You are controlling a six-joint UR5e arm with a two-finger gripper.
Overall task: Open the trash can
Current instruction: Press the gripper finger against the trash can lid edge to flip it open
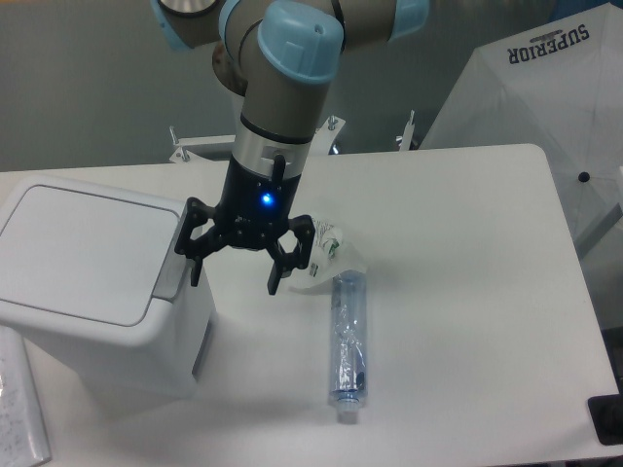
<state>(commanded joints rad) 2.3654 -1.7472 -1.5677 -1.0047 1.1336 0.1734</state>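
The trash can [92, 277] is a large white boxy bin at the left of the table, its flat lid down. A grey latch [171, 280] shows on its right rim. My gripper [237, 278] hangs just right of that rim, fingers spread open and pointing down, nothing between them. The left finger [197, 265] sits close beside the latch; contact cannot be judged.
A clear plastic bottle [348, 345] lies on the table right of the gripper, with a crumpled white wrapper [326, 251] above it. A white umbrella-like cover [545, 107] stands at the back right. Paper [19, 413] lies at the bottom left.
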